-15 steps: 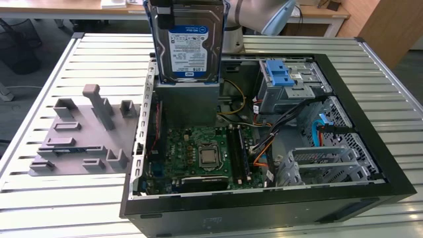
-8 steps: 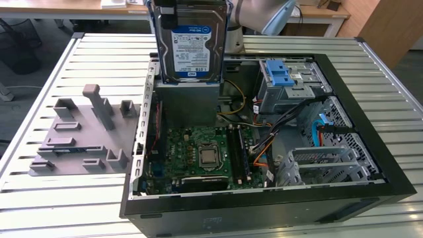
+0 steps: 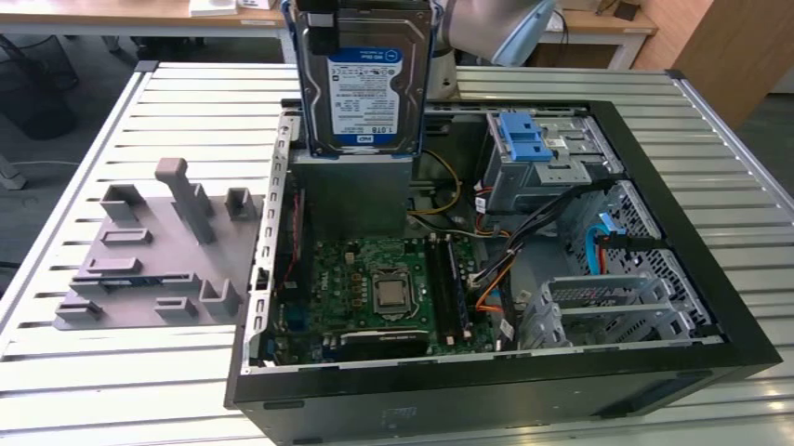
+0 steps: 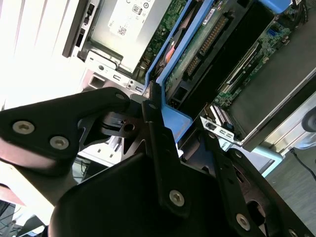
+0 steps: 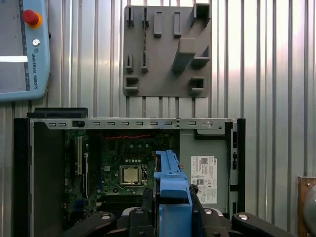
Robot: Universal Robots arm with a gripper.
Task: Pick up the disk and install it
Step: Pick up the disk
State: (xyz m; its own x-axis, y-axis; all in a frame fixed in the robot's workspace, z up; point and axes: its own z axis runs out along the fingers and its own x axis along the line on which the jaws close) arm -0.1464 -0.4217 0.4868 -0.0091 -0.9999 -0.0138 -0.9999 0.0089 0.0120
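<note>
The disk [image 3: 363, 79], a silver-grey drive with a white-and-blue label in a blue carrier, hangs upright above the open computer case [image 3: 694, 279], over its far side. In both wrist views my gripper [image 5: 173, 210] is shut on the disk: black fingers [image 4: 153, 123] clamp the blue carrier [image 4: 173, 118] from both sides. The first wrist view shows the carrier [image 5: 172, 182] edge-on, above the motherboard [image 5: 131, 163]. The metal drive cage with its blue latch [image 3: 527, 139] sits to the exterior view's right of the hanging disk.
A grey power-supply box [image 3: 351, 190] stands right under the disk. A grey fixture plate with slots and posts [image 3: 155, 251] lies on the slatted table to the exterior view's left of the case. Cables [image 3: 546, 218] cross the case's interior. A teach pendant [image 5: 22, 49] lies on the table.
</note>
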